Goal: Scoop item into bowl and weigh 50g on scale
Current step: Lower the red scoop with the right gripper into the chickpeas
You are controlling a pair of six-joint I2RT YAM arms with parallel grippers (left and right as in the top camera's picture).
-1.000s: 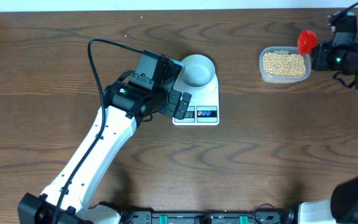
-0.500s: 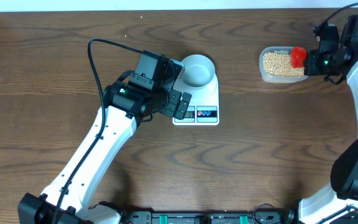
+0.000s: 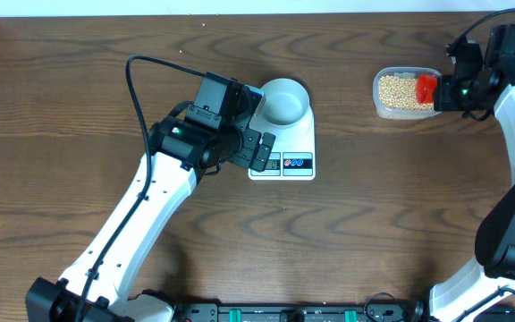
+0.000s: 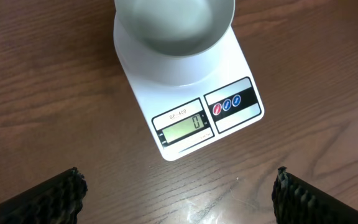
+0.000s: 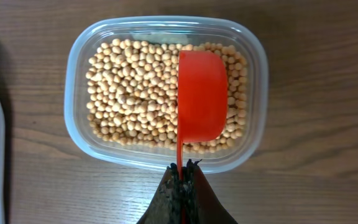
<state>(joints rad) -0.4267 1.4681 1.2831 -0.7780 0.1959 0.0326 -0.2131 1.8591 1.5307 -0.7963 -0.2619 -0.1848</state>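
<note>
Filling a clear plastic tub [image 5: 254,68] at the far right of the table [image 3: 374,224], the beans [image 5: 135,93] lie partly under a red scoop [image 5: 201,93] set over the tub's right end, its handle pinched in the closed right gripper [image 5: 182,177]. Well to the left, the empty pale bowl [image 3: 284,98] sits on the far part of the white scale [image 3: 299,143], whose display [image 4: 182,128] reads zero. The left gripper [image 4: 179,193] hovers wide open by the scale's near left corner.

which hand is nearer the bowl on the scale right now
Left. The left hand hovers open at the scale's display end, just short of the bowl. The right hand is far off at the bean tub, shut on a red scoop.
</note>
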